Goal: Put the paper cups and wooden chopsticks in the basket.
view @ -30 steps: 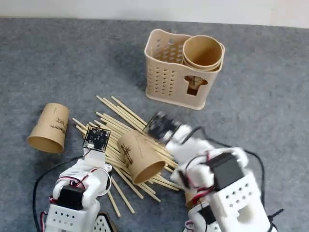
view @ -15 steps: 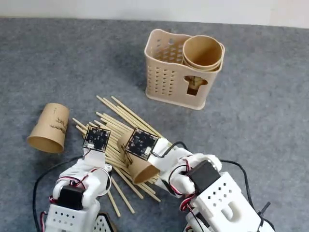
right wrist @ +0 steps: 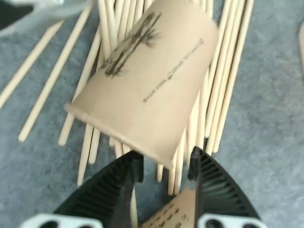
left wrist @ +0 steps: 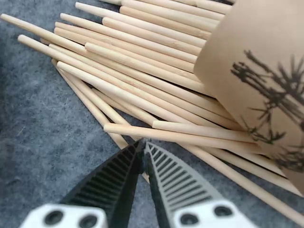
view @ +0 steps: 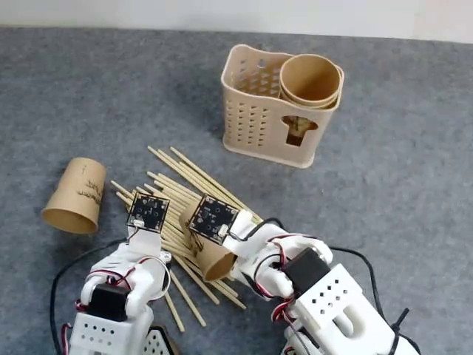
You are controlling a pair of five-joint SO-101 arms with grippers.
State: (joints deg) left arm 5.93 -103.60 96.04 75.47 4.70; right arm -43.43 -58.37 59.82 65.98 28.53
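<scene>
Grey fuzzy fabric covers the desk (view: 399, 163), and toward the far side stands a beige plastic basket with small holes (view: 255, 118). It's upright and has a stack of brown paper cups (view: 310, 78) already sitting in one of its compartments. Well apart from it, nearer the arms, there's a loose pile of pale wooden chopsticks (view: 177, 188) fanned out flat on the fabric. A second brown paper cup with a dark plant print (right wrist: 147, 80) lies on its side right on top of that pile. A third brown paper cup (view: 76, 194) is also tipped over, off to the left of the sticks and not touching them. The right pincer (right wrist: 165, 164) is parted to a medium gap, with the rim of the cup on the pile sitting just at its tips. Can't honestly tell if the black jaws touch the rim, but they aren't clamped on it. The left pincer (left wrist: 144, 147) is down at the edge of the chopstick pile with its two ribbed jaws pressed together at the tips. It has nothing between them, and the nearest stick lies crosswise just past the tips.
</scene>
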